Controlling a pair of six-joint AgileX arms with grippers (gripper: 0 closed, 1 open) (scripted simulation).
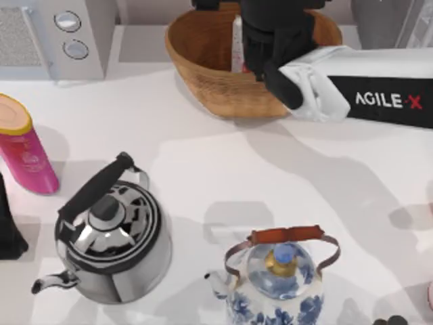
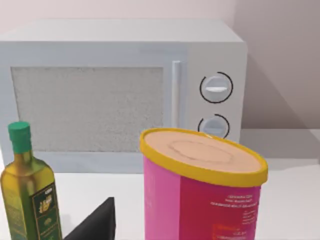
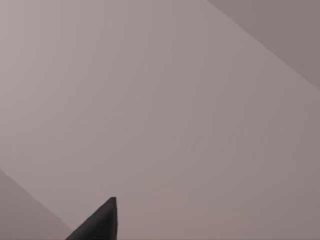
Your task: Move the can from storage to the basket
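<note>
right gripper (image 1: 252,51): you have it hanging over the basket's inside, the arm reaching in from the table's right. Jaws hidden under the black wrist, so can't tell if they are spread or pinching.
can (image 1: 237,44): sliver of white-and-red label just beside the jaws, upright, inside the basket rim. Whether it stands on the basket floor or hangs in the grip, can't tell (contact is covered).
basket (image 1: 203,68): directly below the jaws, at the table's far edge. Wide and open-topped, which is why you come from above.
right wrist view: plain grey wall and one dark fingertip (image 3: 102,222), so the camera looks out past the basket.
left gripper (image 1: 10,230): parked well away from the working jaws, at the table's left edge. One dark finger (image 2: 97,222) shows, jaw state unclear.
clutter: pink bottle (image 1: 24,145), steel kettle (image 1: 111,237), blue-and-white kettle (image 1: 281,288), microwave (image 1: 57,34), oil bottle (image 2: 30,192); all well apart from the jaws.
stage (my guess): placing, nearly done. You'd release, then lift straight up so the can isn't tipped.
</note>
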